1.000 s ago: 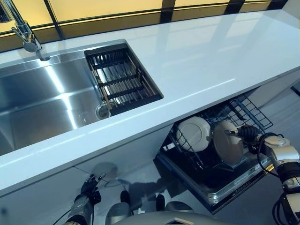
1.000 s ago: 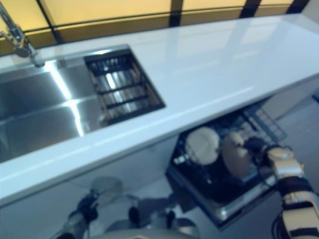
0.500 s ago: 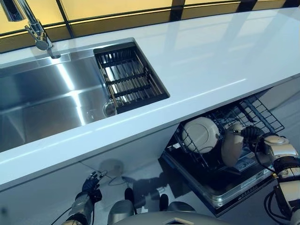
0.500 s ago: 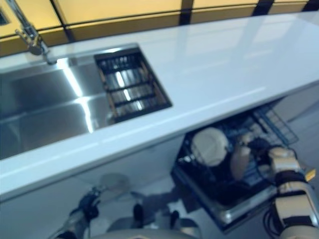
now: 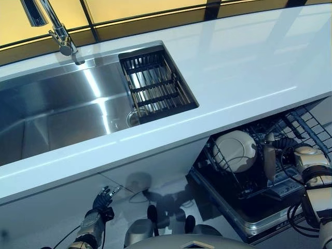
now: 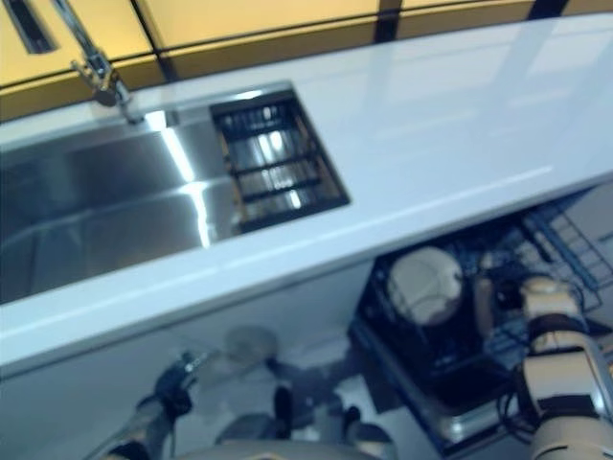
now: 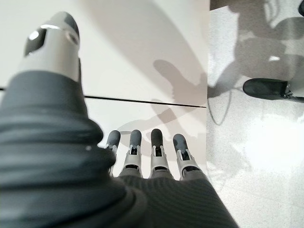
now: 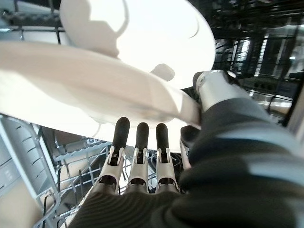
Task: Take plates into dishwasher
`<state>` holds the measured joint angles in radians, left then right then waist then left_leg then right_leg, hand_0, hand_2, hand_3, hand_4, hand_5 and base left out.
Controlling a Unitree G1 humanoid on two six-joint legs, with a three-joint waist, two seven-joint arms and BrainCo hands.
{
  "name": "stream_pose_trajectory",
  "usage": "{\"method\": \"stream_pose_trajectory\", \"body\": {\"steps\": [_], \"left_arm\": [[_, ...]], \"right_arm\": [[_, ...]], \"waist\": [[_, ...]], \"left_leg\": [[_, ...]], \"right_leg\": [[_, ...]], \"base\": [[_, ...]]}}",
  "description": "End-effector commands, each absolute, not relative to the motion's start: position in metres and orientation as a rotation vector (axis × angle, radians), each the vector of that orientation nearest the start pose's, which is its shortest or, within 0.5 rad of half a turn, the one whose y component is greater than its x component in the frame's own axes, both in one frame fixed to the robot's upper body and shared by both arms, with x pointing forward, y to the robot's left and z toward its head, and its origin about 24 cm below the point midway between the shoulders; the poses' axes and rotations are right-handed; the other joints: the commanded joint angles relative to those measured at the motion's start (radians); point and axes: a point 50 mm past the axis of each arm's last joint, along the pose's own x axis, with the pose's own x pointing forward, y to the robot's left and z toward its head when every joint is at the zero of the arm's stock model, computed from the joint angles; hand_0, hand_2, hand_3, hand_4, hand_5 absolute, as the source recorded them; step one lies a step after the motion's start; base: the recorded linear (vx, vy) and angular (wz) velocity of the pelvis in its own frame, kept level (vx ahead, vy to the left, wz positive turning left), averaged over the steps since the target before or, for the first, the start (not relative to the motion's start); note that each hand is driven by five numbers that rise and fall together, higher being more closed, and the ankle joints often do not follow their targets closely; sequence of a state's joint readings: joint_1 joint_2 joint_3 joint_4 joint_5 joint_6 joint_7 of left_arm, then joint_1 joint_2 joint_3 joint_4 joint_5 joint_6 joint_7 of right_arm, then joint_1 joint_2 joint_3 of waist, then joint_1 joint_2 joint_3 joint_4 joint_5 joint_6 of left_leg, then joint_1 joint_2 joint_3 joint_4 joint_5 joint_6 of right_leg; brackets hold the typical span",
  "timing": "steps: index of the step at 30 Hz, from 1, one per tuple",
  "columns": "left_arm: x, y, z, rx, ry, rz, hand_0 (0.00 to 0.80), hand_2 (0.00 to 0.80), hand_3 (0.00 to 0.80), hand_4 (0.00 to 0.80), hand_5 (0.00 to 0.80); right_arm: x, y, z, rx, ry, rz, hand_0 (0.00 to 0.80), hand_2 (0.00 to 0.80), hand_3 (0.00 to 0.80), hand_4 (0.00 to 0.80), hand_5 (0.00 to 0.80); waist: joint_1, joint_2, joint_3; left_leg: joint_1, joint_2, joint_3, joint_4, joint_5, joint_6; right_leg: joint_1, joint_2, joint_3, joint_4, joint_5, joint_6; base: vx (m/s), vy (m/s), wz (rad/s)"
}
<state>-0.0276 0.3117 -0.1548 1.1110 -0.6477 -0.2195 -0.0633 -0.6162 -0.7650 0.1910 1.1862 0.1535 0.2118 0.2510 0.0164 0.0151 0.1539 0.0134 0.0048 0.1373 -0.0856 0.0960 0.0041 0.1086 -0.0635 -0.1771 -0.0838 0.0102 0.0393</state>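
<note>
Plate (image 5: 269,164) edge-on beside racked plate (image 5: 236,150)

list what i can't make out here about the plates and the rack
- Whether the held plate sits in a slot: its lower edge is hidden among the rack wires in the left eye view, and the right wrist view is too close.
- The rack's far right: cut off by the edge of the left eye view.
- The bottom of the standing plate: lost in the dark.

Held plate (image 5: 269,162) has turned edge-on in the rack (image 5: 244,181).
</note>
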Motion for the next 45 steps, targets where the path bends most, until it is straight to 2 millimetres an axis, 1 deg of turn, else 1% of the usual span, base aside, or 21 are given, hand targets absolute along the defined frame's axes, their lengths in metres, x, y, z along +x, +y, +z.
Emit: {"method": "stream_pose_trajectory", "body": {"steps": [1, 4, 9, 10, 14, 15, 16, 17, 23, 28, 31, 33, 38, 45], "left_arm": [[0.178, 0.257, -0.113, -0.171, 0.679, 0.278, 0.000, 0.000, 0.000, 0.000, 0.000], [0.180, 0.258, -0.112, -0.168, 0.674, 0.275, 0.000, 0.000, 0.000, 0.000, 0.000], [0.184, 0.260, -0.109, -0.165, 0.663, 0.270, 0.000, 0.000, 0.000, 0.000, 0.000], [0.184, 0.260, -0.109, -0.164, 0.662, 0.272, 0.000, 0.000, 0.000, 0.000, 0.000], [0.184, 0.261, -0.109, -0.157, 0.664, 0.275, 0.000, 0.000, 0.000, 0.000, 0.000], [0.184, 0.262, -0.108, -0.156, 0.664, 0.273, 0.000, 0.000, 0.000, 0.000, 0.000], [0.184, 0.262, -0.108, -0.155, 0.665, 0.272, 0.000, 0.000, 0.000, 0.000, 0.000], [0.184, 0.262, -0.108, -0.155, 0.664, 0.271, 0.000, 0.000, 0.000, 0.000, 0.000], [0.186, 0.262, -0.108, -0.159, 0.663, 0.276, 0.000, 0.000, 0.000, 0.000, 0.000], [0.184, 0.261, -0.109, -0.160, 0.667, 0.279, 0.000, 0.000, 0.000, 0.000, 0.000], [0.183, 0.262, -0.109, -0.160, 0.673, 0.279, 0.000, 0.000, 0.000, 0.000, 0.000], [0.182, 0.261, -0.110, -0.161, 0.675, 0.283, 0.000, 0.000, 0.000, 0.000, 0.000], [0.181, 0.259, -0.111, -0.166, 0.682, 0.286, 0.000, 0.000, 0.000, 0.000, 0.000], [0.176, 0.259, -0.114, -0.173, 0.699, 0.308, 0.000, 0.000, 0.000, 0.000, 0.000]], "right_arm": [[0.297, -0.398, 0.079, -0.654, 0.773, -0.292, 0.800, 0.800, 0.800, 0.800, 0.800], [0.297, -0.404, 0.088, -0.765, 0.779, -0.300, 0.800, 0.800, 0.800, 0.800, 0.800], [0.296, -0.409, 0.096, -0.815, 0.802, -0.316, 0.800, 0.800, 0.800, 0.800, 0.800], [0.295, -0.411, 0.097, -0.843, 0.813, -0.316, 0.800, 0.800, 0.800, 0.800, 0.800], [0.292, -0.414, 0.097, -0.861, 0.816, -0.316, 0.800, 0.800, 0.800, 0.800, 0.800], [0.292, -0.414, 0.097, -0.859, 0.818, -0.317, 0.521, 0.521, 0.521, 0.521, 0.521], [0.292, -0.414, 0.096, -0.859, 0.818, -0.318, 0.078, 0.078, 0.078, 0.078, 0.078], [0.292, -0.413, 0.096, -0.847, 0.811, -0.323, 0.000, 0.000, 0.000, 0.000, 0.000], [0.294, -0.409, 0.092, -0.817, 0.778, -0.312, 0.000, 0.000, 0.000, 0.000, 0.000], [0.295, -0.408, 0.093, -0.831, 0.758, -0.283, 0.000, 0.000, 0.000, 0.000, 0.000], [0.299, -0.404, 0.095, -0.828, 0.724, -0.249, 0.000, 0.000, 0.000, 0.000, 0.000], [0.303, -0.397, 0.096, -0.829, 0.701, -0.215, 0.000, 0.000, 0.000, 0.000, 0.000], [0.304, -0.392, 0.094, -0.833, 0.685, -0.181, 0.000, 0.000, 0.000, 0.000, 0.000], [0.305, -0.385, 0.091, -0.747, 0.670, -0.121, 0.000, 0.000, 0.000, 0.000, 0.000]], "waist": [[0.046, -0.026, 0.016], [0.047, -0.028, 0.016], [0.046, -0.035, 0.022], [0.046, -0.037, 0.023], [0.045, -0.042, 0.021], [0.044, -0.042, 0.020], [0.044, -0.043, 0.020], [0.043, -0.043, 0.019], [0.034, -0.046, 0.017], [0.031, -0.051, 0.012], [0.028, -0.054, 0.007], [0.023, -0.059, 0.004], [0.016, -0.069, -0.004], [0.006, -0.085, -0.019]], "left_leg": [[0.040, 0.025, -0.049, -0.002, -0.073, -0.030], [0.040, 0.025, -0.052, -0.002, -0.072, -0.031], [0.035, 0.027, -0.052, -0.002, -0.070, -0.030], [0.034, 0.028, -0.052, -0.002, -0.070, -0.030], [0.036, 0.029, -0.053, -0.002, -0.070, -0.031], [0.036, 0.030, -0.053, -0.002, -0.070, -0.030], [0.036, 0.030, -0.053, -0.002, -0.070, -0.030], [0.036, 0.030, -0.052, -0.002, -0.070, -0.031], [0.039, 0.032, -0.047, -0.002, -0.074, -0.031], [0.042, 0.035, -0.044, -0.002, -0.075, -0.032], [0.044, 0.037, -0.041, -0.002, -0.075, -0.034], [0.046, 0.038, -0.038, -0.002, -0.076, -0.035], [0.051, 0.042, -0.030, -0.002, -0.078, -0.035], [0.062, 0.048, -0.018, -0.002, -0.081, -0.037]], "right_leg": [[-0.084, -0.104, 0.010, 0.042, 0.090, 0.091], [-0.082, -0.102, 0.008, 0.040, 0.090, 0.090], [-0.087, -0.099, 0.010, 0.042, 0.090, 0.088], [-0.087, -0.097, 0.011, 0.042, 0.090, 0.087], [-0.084, -0.095, 0.012, 0.041, 0.089, 0.087], [-0.084, -0.094, 0.012, 0.041, 0.089, 0.087], [-0.084, -0.094, 0.013, 0.041, 0.089, 0.086], [-0.085, -0.093, 0.014, 0.040, 0.089, 0.086], [-0.083, -0.091, 0.021, 0.037, 0.089, 0.086], [-0.080, -0.089, 0.024, 0.036, 0.088, 0.085], [-0.078, -0.087, 0.026, 0.034, 0.088, 0.085], [-0.077, -0.084, 0.031, 0.033, 0.088, 0.084], [-0.073, -0.080, 0.037, 0.031, 0.088, 0.083], [-0.065, -0.075, 0.045, 0.027, 0.088, 0.082]], "base": [[-0.008, -0.027, 0.07], [-0.002, -0.028, 0.06], [-0.005, -0.007, 0.01], [0.000, 0.000, 0.00], [0.000, 0.000, 0.00], [0.000, 0.000, 0.00], [0.000, 0.000, 0.00], [0.000, 0.000, 0.00], [0.000, 0.000, 0.00], [0.000, 0.000, 0.00], [0.000, 0.000, 0.00], [0.000, 0.000, 0.00], [0.005, 0.013, -0.02], [0.003, 0.010, 0.00]]}}
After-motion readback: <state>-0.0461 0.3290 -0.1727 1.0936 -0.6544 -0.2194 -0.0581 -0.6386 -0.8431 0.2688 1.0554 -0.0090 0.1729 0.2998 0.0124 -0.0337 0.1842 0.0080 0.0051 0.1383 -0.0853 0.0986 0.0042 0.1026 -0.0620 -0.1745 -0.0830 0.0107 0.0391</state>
